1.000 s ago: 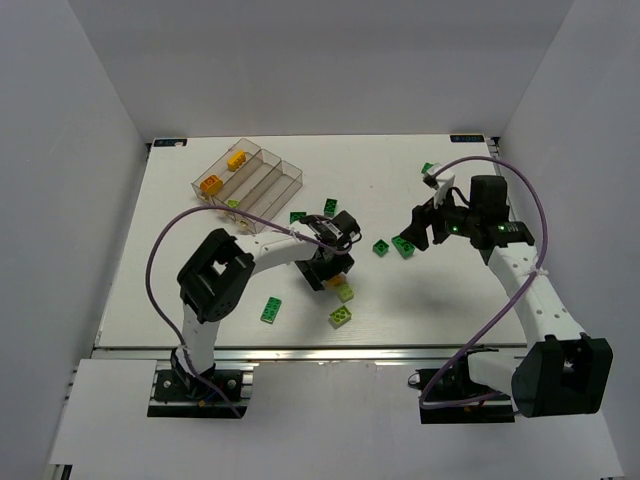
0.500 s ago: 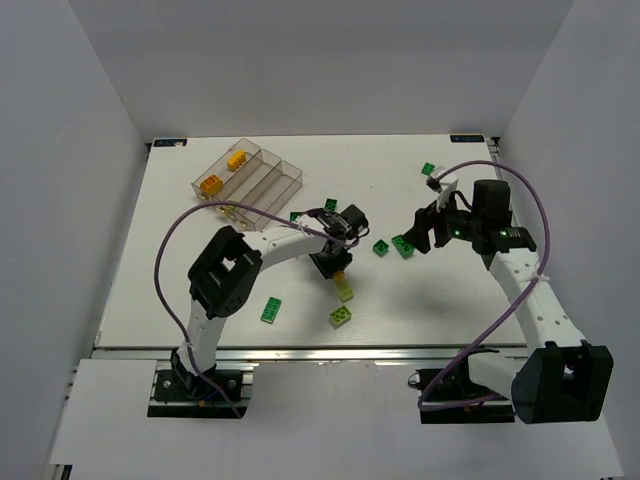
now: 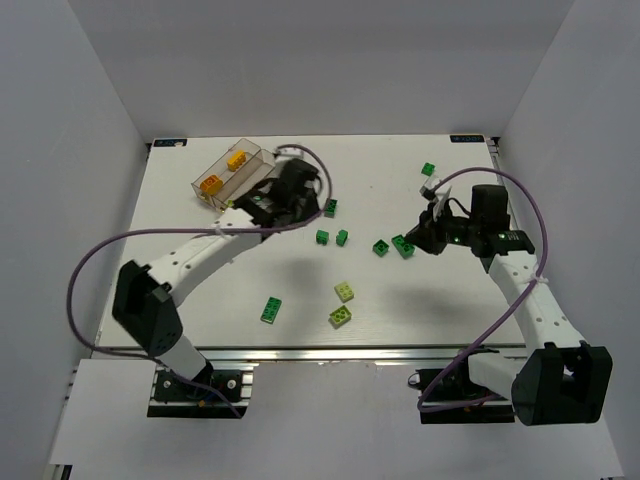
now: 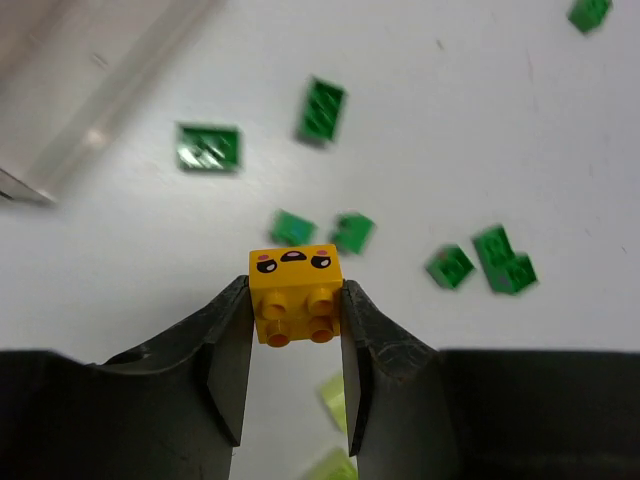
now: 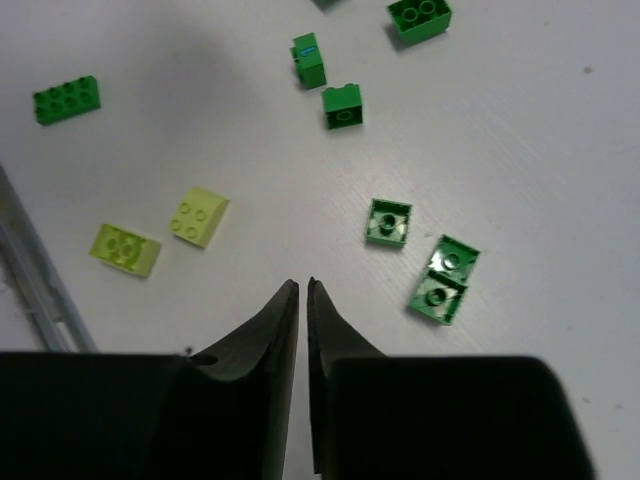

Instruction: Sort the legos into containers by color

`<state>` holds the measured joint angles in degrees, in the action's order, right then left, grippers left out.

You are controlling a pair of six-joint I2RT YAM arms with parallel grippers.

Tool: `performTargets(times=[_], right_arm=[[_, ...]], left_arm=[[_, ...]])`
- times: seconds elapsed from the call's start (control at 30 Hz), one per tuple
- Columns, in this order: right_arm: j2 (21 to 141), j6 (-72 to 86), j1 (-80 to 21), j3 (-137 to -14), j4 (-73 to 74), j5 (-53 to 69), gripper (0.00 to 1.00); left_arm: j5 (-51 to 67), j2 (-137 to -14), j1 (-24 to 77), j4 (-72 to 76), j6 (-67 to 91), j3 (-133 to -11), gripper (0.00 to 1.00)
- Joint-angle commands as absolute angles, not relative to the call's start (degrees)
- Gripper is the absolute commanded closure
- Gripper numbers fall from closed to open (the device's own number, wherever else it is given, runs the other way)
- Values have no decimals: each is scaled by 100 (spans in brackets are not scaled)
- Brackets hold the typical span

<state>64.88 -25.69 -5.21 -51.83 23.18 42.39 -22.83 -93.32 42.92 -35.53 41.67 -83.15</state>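
1. The left gripper (image 4: 295,312) has its jaws drawn in on an orange-yellow face brick (image 4: 295,283). One finger presses each side of it, with the printed face on top and the studs toward the camera.
2. The right gripper (image 5: 303,290) has its jaws almost together, with only a thin slit between them. Nothing is in that slit.
3. In the top view the left gripper (image 3: 291,193) is up off the table (image 3: 200,270), over the near right part of the tray (image 3: 222,172). The arm hides that side of the tray.
4. The uncovered left part of the tray holds an orange brick (image 3: 210,184) near its front end and a yellow brick (image 3: 237,159) farther back. I cannot tell whether they share one compartment.
5. From the left wrist, a clear tray corner (image 4: 90,90) shows at the upper left.
6. The right gripper (image 3: 418,238) hangs just beside a dark green pair (image 5: 443,280) of bricks lying touching on the table.
7. More dark green bricks (image 3: 322,237) are scattered across the middle of the table. Two lime bricks (image 3: 345,291) lie nearer the front edge, close together.
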Motion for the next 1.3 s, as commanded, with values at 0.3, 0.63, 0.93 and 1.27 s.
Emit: performTargets(times=[0.3,0.63,0.93,1.27], right_arm=[[6398,-3199,-676,-4948,2593,4975,100],[6469,-3199,-791,-4940,2549,4904,100],[6504,-3234,-967,-4913,2698,4860,100],[6557,-3243,-1081,-4834,2681,4834,96]], left_arm=[[-326,-9368,1478,-2242,765,-8305,100],[-333,-10634,572,-1934,475,-9254,100],[-746,-11381,404,-1249,826,-9518,100],[-1529,-11935,387,-1037,958,-9843,100]])
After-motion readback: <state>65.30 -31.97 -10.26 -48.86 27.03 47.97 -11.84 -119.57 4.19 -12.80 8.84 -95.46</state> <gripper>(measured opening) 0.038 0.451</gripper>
